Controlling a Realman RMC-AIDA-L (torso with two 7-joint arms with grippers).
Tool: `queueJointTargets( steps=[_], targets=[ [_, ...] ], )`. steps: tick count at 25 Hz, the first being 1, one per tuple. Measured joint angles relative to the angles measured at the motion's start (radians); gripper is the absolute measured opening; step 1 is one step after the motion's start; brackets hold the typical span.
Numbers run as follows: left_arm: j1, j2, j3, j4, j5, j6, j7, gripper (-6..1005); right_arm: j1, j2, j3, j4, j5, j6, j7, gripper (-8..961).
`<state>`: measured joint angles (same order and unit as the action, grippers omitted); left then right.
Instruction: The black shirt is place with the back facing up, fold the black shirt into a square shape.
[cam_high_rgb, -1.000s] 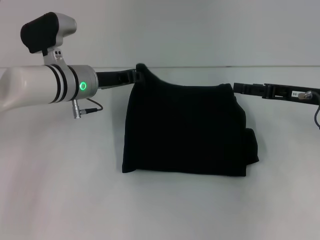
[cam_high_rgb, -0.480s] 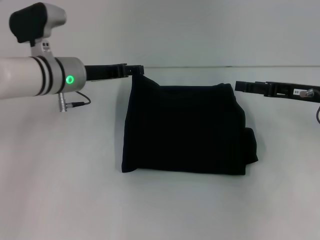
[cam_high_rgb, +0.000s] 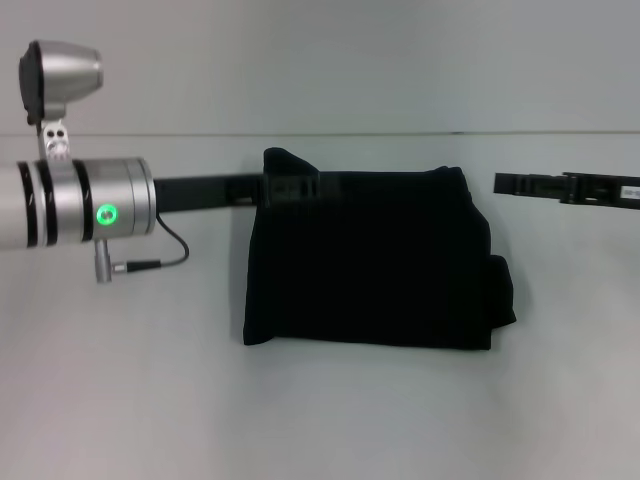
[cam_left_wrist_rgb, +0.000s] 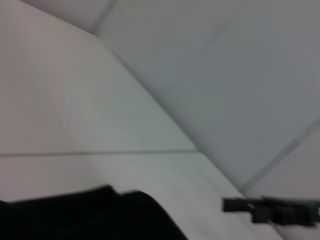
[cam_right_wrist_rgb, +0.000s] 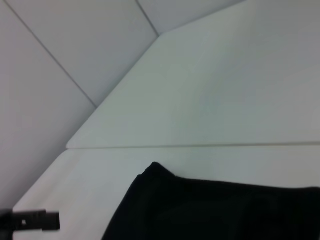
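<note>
The large plain matte black soft fabric shirt (cam_high_rgb: 372, 262) lies folded into a roughly square block at the middle of the pale grey worktop (cam_high_rgb: 320, 410), its near edge straight, a small flap of cloth jutting out at its right side, and its far left corner raised into a little peak; in the head view the left hand (cam_high_rgb: 300, 187), a slim black hard piece on the end of a silver arm with a green light, reaches in from the left and overlaps the far left edge of the shirt just below that peak; black lies against black there, but this hand is open and has released the cloth; the right hand (cam_high_rgb: 503, 182), another slim black piece, hangs near the shirt's far right corner, apart from the cloth with bare worktop between, and its state cannot be told; the left wrist view adds the shirt's dark edge (cam_left_wrist_rgb: 95, 212) and the right hand (cam_left_wrist_rgb: 235, 204) farther off; the right wrist view shows the raised corner (cam_right_wrist_rgb: 220, 207) against the worktop, and the left hand (cam_right_wrist_rgb: 37, 220) at the frame's edge.
</note>
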<state>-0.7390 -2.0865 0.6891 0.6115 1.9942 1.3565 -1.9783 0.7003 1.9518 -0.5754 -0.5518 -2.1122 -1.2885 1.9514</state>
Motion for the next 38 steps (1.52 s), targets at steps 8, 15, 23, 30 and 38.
queueJointTargets(
  steps=[8,15,23,30,38],
  targets=[
    [0.041,-0.022,0.005,-0.015,0.005,0.136,0.156,846,-0.006,-0.067,-0.022,0.017,-0.098,-0.109,0.168,866],
    [0.044,-0.024,0.019,-0.034,0.034,0.142,0.210,844,0.000,-0.060,-0.025,0.053,-0.155,-0.161,0.199,866],
    [0.047,-0.025,0.018,-0.034,0.039,0.134,0.226,844,0.020,-0.036,-0.039,0.103,-0.158,-0.115,0.200,866],
    [0.061,-0.029,0.015,-0.034,0.039,0.120,0.238,843,0.047,-0.010,-0.051,0.138,-0.159,-0.044,0.200,866],
    [0.067,-0.034,0.014,-0.035,0.038,0.103,0.252,843,0.069,0.033,-0.062,0.141,-0.158,0.064,0.192,866]
  ],
)
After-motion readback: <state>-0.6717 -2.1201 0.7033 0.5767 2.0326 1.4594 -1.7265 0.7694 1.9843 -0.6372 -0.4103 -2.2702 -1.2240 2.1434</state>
